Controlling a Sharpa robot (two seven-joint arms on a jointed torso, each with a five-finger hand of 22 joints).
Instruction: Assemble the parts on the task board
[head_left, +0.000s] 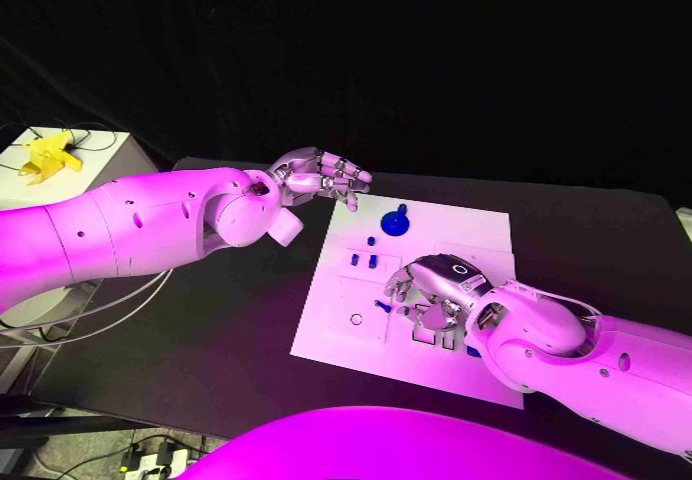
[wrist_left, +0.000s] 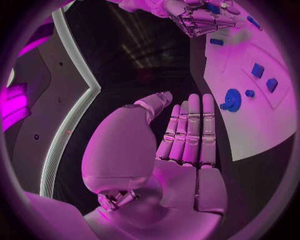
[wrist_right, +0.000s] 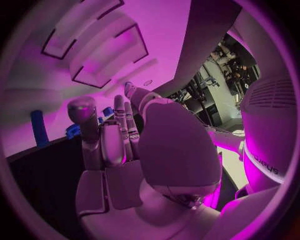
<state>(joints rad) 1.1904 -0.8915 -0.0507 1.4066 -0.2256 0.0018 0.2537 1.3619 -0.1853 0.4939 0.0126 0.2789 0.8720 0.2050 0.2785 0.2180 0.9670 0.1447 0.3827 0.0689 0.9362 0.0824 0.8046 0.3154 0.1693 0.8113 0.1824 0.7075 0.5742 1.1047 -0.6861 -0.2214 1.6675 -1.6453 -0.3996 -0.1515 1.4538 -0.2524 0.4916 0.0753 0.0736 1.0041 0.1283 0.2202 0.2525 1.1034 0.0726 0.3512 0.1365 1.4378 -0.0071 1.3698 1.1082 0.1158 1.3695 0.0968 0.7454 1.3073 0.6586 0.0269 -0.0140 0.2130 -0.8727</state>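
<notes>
The task board (head_left: 476, 235) lies in the middle of the bench (head_left: 216, 340), a little toward its right side. On it stands a round blue part with a knob (head_left: 395, 221) near the far edge, and two small blue blocks (head_left: 364, 260) lie a little nearer, toward the board's left edge. Another small blue piece (head_left: 384, 305) lies just beside the fingers of the right robot hand (head_left: 433, 295), which is held well over the middle of the board, above the cut-out recesses (head_left: 440, 335). Its fingers are curled downward; I cannot tell whether they hold a part.

The left robot hand (head_left: 320, 177) hovers at the board's far left corner, fingers straight and close together, holding nothing.

I judge the step is seating or picking a part near the recesses. To do it well, the right robot hand should press straight down, not sideways, so the neighbouring small pieces are not pushed. The left robot hand could steady the board's corner.
</notes>
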